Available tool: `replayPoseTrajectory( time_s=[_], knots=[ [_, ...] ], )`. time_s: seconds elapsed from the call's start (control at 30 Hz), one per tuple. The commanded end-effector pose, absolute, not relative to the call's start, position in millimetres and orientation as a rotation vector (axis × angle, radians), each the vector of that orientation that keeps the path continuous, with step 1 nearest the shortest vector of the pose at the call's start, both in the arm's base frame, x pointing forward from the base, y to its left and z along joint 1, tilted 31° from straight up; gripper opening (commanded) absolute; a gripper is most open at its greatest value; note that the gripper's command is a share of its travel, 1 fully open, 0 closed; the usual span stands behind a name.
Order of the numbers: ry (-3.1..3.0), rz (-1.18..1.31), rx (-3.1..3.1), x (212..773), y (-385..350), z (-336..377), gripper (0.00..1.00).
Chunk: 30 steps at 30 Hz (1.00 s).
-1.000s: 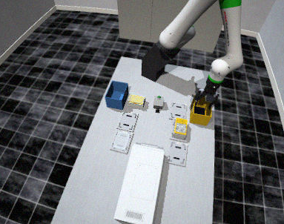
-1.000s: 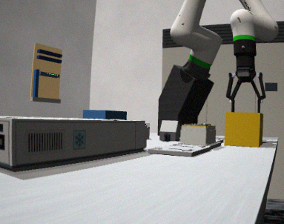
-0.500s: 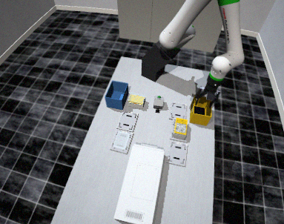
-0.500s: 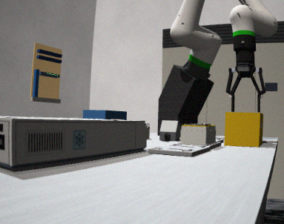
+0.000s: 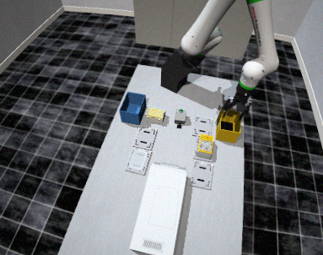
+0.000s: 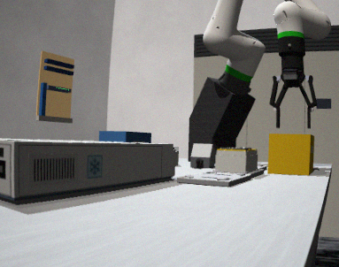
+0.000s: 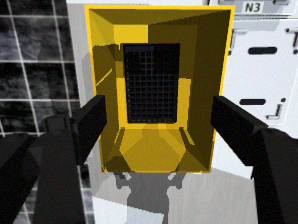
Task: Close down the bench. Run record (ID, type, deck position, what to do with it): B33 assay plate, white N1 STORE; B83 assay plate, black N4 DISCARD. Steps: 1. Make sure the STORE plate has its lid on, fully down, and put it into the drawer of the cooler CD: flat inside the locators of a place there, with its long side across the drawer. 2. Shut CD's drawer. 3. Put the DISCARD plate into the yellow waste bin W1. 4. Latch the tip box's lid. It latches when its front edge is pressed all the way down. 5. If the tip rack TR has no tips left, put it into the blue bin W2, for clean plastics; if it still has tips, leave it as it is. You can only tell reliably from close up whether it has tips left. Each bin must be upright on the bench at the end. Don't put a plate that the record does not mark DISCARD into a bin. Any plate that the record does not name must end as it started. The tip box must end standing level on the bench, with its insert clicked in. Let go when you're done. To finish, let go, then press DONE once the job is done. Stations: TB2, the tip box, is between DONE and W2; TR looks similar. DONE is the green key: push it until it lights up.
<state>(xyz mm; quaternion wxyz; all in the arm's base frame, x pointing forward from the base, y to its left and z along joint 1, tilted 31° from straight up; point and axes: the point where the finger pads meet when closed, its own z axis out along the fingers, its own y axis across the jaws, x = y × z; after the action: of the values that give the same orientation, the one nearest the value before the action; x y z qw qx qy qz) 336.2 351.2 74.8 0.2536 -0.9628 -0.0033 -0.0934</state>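
The black assay plate point(image 7: 151, 82) point(image 5: 228, 126) lies at the bottom of the yellow waste bin W1, which stands upright at the bench's right side. My gripper point(image 7: 158, 109) hangs open and empty straight above the bin, well clear of its rim; it also shows in the exterior view point(image 6: 292, 116) above the yellow bin point(image 6: 290, 154). The cooler CD point(image 5: 161, 208) lies at the near end of the bench with its drawer shut. The tip box point(image 5: 155, 113) sits between the green DONE key point(image 5: 180, 116) and the blue bin W2 point(image 5: 133, 108). The tip rack TR point(image 5: 206, 144) stands left of the yellow bin.
Several flat deck nests lie on the bench, among them N3 point(image 7: 260, 75) right beside the yellow bin and one with a white lid-like plate point(image 5: 139, 160). The arm's dark base point(image 5: 177, 69) stands at the bench's far end. The bench's right edge runs close to the yellow bin.
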Motion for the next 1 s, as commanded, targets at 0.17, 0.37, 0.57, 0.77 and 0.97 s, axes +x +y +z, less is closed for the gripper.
replayPoseTrajectory(
  time_s=[0.17,0.37,0.57,0.77,0.97],
  knots=[
    [-0.053,-0.267,-2.617,336.0,347.2,75.0,0.69],
    [-0.121,-0.285,-2.618,333.3,325.3,65.4,0.67],
    [-0.121,-0.285,-2.618,330.5,303.5,55.8,0.64],
    [-0.121,-0.285,-2.619,328.7,288.9,49.4,0.62],
    [-0.121,-0.285,-2.619,325.9,267.1,39.8,0.6]
  ],
)
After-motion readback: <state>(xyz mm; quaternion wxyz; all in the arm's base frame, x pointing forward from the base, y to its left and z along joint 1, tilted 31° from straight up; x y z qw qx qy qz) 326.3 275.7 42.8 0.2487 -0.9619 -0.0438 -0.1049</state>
